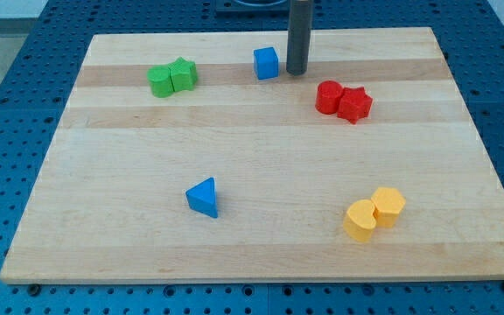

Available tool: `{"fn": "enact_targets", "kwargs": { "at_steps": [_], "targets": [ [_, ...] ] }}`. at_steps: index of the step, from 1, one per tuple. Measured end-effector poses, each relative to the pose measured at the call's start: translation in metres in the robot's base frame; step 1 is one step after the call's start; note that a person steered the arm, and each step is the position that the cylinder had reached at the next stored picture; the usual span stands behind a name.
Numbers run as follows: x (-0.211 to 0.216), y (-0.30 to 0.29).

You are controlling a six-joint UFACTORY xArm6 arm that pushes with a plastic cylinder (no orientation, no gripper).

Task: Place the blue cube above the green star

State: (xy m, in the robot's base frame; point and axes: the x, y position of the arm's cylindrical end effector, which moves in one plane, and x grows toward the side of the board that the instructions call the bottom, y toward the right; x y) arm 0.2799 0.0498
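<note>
Blue cube point(266, 63) stands near the view's top edge of the wooden worktop point(261, 254), a little left of the middle; my tip point(297, 73), the lower end of the dark upright rod, is just beside it on the view's right, with a thin gap between them, so I cannot say that they touch; this end effector is only a plain rod, so it has nothing to clench or release, and it grasps nothing.

Going outward from the tip: to the view's right and slightly lower lie two red blocks pressed together, a red cylinder point(328, 96) and a red star point(355, 104); to the view's left of the cube, well apart from it, are two green blocks touching each other, the green star point(160, 80) on the right and another green block point(183, 73) on the left, a rounded one; the strip of worktop between the cube and the green pair is bare.

Further down, near the view's bottom, a blue triangle point(203, 197) lies alone left of the middle; at the bottom right two yellow blocks touch, a yellow rounded block point(360, 220) and a yellow hexagonal block point(388, 206); around the worktop there is a blue perforated surface point(7, 131).
</note>
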Motion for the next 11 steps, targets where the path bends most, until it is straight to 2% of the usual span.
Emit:
{"fn": "enact_targets", "kwargs": {
  "at_steps": [1, 2, 3, 4, 5, 6, 9, 10, 11],
  "targets": [
    [-0.015, -0.066],
    [-0.009, -0.101],
    [0.021, -0.066],
    [0.033, -0.068],
    [0.012, -0.1],
    [0.011, -0.136],
    [-0.014, -0.141],
    [-0.018, -0.168],
    [-0.024, -0.171]
  ]
}}
